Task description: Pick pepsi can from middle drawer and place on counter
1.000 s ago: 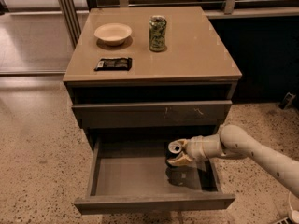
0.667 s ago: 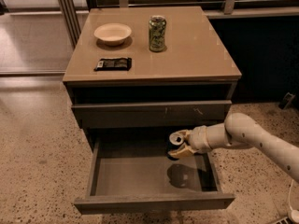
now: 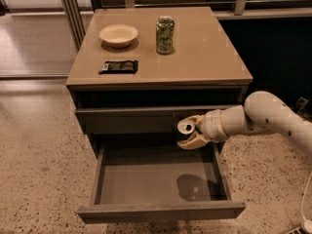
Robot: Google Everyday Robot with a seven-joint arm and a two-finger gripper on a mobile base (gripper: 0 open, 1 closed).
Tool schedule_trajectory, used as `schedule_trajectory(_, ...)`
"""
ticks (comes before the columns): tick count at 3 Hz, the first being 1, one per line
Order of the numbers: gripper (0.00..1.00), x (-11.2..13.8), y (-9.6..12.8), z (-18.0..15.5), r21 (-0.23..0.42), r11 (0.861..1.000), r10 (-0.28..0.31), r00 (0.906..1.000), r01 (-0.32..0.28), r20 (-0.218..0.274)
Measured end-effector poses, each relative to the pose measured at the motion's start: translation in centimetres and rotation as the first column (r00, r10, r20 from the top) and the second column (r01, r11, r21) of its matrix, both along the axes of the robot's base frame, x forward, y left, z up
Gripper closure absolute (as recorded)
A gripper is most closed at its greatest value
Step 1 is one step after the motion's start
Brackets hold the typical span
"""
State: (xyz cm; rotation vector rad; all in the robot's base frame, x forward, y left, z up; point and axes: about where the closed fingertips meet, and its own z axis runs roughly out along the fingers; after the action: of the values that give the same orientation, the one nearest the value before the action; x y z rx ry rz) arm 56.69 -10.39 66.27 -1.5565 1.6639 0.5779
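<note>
The gripper (image 3: 186,132) grasps the pepsi can (image 3: 185,126) between its 2 fingers, holding it in the air over the open middle drawer (image 3: 146,179), below the counter (image 3: 204,57)

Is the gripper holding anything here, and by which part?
Yes: the gripper holds the pepsi can clamped across its sides, above the open middle drawer.

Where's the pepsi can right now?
Right of centre in the camera view, the pepsi can is held in the gripper, above the open middle drawer's right side and below the counter.
</note>
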Motion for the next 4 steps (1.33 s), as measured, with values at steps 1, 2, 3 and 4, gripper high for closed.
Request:
schedule_trajectory(1,1.0,0.0,0.0,0.0,0.0,1.0,0.0,1.0,0.0,0.0)
schedule_trajectory(2,1.0,0.0,-0.3,2.7,0.003,1.0,-0.008,0.9999,0.008,-0.011)
schedule_trajectory(3,1.0,-0.1,-0.8,8.7,0.004,1.0,-0.03,0.9989,0.03,-0.035)
schedule_trajectory(4,1.0,-0.5,-1.3,17.5,-0.013,0.998,-0.062,0.9957,0.062,-0.069)
